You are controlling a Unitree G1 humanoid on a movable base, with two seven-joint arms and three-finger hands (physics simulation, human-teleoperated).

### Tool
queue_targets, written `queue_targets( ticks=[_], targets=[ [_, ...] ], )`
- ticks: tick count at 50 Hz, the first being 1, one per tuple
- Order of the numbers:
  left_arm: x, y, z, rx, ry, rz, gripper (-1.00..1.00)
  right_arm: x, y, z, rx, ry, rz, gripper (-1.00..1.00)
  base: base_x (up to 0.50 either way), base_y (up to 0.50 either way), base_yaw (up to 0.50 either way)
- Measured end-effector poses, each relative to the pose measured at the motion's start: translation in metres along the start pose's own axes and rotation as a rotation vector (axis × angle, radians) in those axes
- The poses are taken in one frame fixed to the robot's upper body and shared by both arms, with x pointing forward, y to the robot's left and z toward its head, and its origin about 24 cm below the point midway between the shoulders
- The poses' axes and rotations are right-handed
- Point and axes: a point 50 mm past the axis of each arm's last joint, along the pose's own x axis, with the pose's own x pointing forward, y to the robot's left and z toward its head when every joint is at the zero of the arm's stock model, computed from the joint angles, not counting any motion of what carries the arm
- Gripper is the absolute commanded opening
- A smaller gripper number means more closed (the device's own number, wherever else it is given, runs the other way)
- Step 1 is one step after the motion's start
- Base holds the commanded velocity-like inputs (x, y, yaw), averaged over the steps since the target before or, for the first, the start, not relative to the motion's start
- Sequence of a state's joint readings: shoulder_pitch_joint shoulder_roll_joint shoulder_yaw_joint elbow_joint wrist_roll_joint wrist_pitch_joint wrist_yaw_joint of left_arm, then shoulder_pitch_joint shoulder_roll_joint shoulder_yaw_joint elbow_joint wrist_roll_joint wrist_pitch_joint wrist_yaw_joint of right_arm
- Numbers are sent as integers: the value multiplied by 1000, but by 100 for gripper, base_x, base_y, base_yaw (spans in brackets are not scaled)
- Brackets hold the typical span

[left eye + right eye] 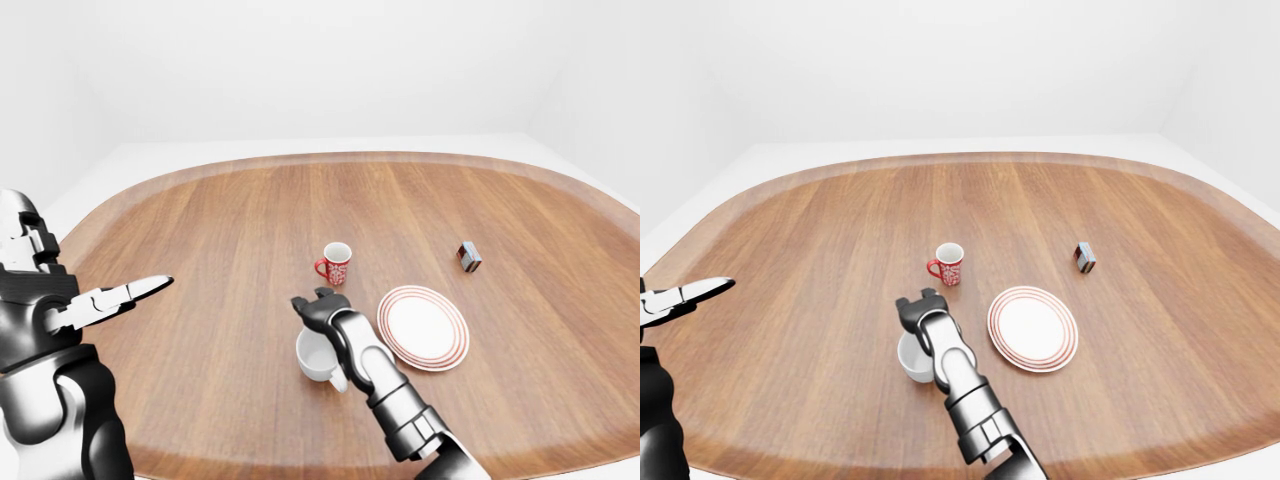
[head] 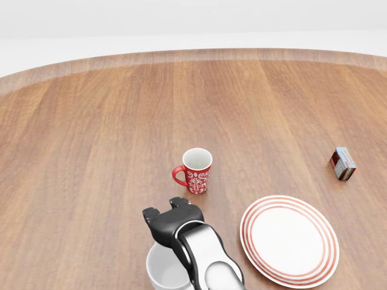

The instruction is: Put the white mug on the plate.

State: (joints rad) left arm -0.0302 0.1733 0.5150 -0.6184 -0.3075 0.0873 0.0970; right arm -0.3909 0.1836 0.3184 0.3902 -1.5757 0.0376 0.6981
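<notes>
My right hand (image 2: 171, 219) hangs directly over the plain white ceramic mug (image 1: 316, 357), at the far side of its rim, fingers bunched and pointing away from me. I can't tell whether they touch the rim or how far they are spread; nothing is gripped that I can see. I'm keeping it above the mug because that's the one I want, and coming from above looks like the clean way in.

The mug sits upright on the oval wooden surface (image 1: 220, 220), just left of the white round plate with red rings (image 1: 423, 327) in the left-eye view, near it but apart. The plate is bare, so the drop spot is ready.

The red patterned mug (image 2: 195, 170) stands just above my hand in the head view, close enough that I'd judge a careless reach could knock it. A small box (image 2: 343, 163) lies well off to the right, out of play.

My left hand (image 1: 105, 299) is raised at the left edge, fingers extended, holding nothing, parked clear of the work.
</notes>
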Motion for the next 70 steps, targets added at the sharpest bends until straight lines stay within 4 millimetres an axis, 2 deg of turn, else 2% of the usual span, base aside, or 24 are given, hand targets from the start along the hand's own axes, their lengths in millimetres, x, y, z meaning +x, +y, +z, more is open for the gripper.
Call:
queue_targets(
  ticks=[37,58,70],
  targets=[
    [-2,-1,-4,-1,20,-6,100,18,1,14,8,-11,108,100,0,0,0],
    [-2,-2,-4,-2,21,-7,100,33,11,7,10,-2,246,100,0,0,0],
    [-2,-2,-4,-4,20,-8,100,37,7,8,6,-7,280,100,0,0,0]
  ],
)
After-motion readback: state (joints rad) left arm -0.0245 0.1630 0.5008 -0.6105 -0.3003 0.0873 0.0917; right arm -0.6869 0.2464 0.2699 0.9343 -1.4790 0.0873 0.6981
